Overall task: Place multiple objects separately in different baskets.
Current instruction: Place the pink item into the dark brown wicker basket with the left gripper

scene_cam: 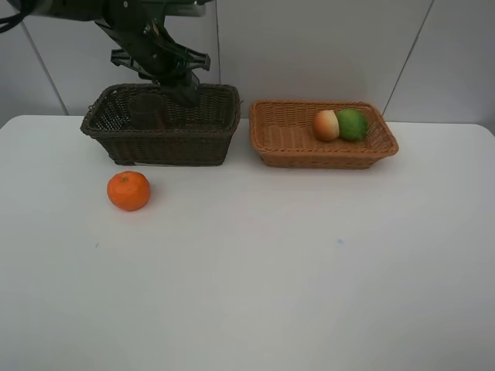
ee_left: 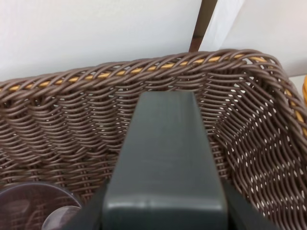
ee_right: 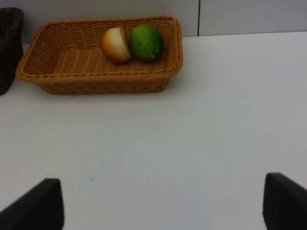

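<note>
The dark brown basket (scene_cam: 162, 139) stands at the back left. My left gripper (scene_cam: 184, 91) reaches down into it, shut on the dark grey block (ee_left: 163, 143), which fills the middle of the left wrist view between the fingers (ee_left: 91, 213). A translucent mauve cup (scene_cam: 145, 110) stands inside the same basket, beside the block (ee_left: 33, 211). The orange mandarin (scene_cam: 128, 190) lies on the table in front of that basket. The light tan basket (scene_cam: 286, 143) at the back right holds the peach (scene_cam: 326, 124) and the green fruit (scene_cam: 353, 124), touching. My right gripper (ee_right: 163, 206) hovers open over bare table, out of the high view.
The white table (scene_cam: 271, 270) runs wide in front of both baskets. A grey wall (scene_cam: 325, 46) rises right behind them. The two baskets stand side by side with a narrow gap between them.
</note>
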